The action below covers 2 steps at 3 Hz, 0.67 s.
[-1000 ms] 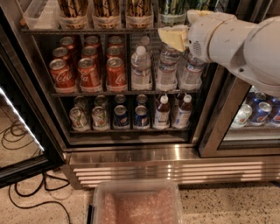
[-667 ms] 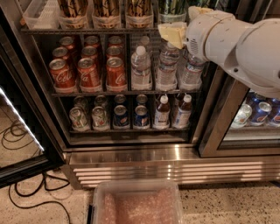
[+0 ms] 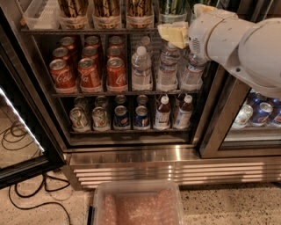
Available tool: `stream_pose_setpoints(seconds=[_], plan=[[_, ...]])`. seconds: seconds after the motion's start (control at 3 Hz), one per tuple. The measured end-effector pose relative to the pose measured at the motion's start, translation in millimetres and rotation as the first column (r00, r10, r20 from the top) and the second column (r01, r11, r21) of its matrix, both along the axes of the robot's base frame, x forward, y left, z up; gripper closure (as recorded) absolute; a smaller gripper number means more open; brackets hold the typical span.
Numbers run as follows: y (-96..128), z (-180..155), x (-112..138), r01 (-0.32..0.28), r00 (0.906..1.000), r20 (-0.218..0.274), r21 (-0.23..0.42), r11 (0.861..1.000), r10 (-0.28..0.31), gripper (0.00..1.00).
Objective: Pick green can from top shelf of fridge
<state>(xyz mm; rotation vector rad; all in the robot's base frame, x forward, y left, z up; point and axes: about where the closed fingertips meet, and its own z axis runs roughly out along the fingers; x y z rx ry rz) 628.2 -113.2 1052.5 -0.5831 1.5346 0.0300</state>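
The fridge stands open in front of me, dark inside, with a ribbed steel base. The top shelf runs along the upper edge of the view and holds clear can trays. The green can stands in a tray on it, right of three gold-and-black cans; only its lower part shows. My gripper is at the top right, just right of the green can and level with the top shelf. It is largely hidden by my white arm.
The middle rack holds red cola cans and water bottles; the bottom rack holds assorted cans and bottles. The open door stands at left, with cables on the floor. A clear plastic bin lies below. A closed glass door is at right.
My arm has shifted slightly upward; the cans and bottles have not moved.
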Motion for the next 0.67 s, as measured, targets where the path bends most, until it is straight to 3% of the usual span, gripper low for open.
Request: stream_pose_setpoints(seconds=[0.67], plan=[[5.9, 19.6, 37.9, 0.021, 0.9942, 0.105, 0.040, 0.999, -0.025, 0.39]])
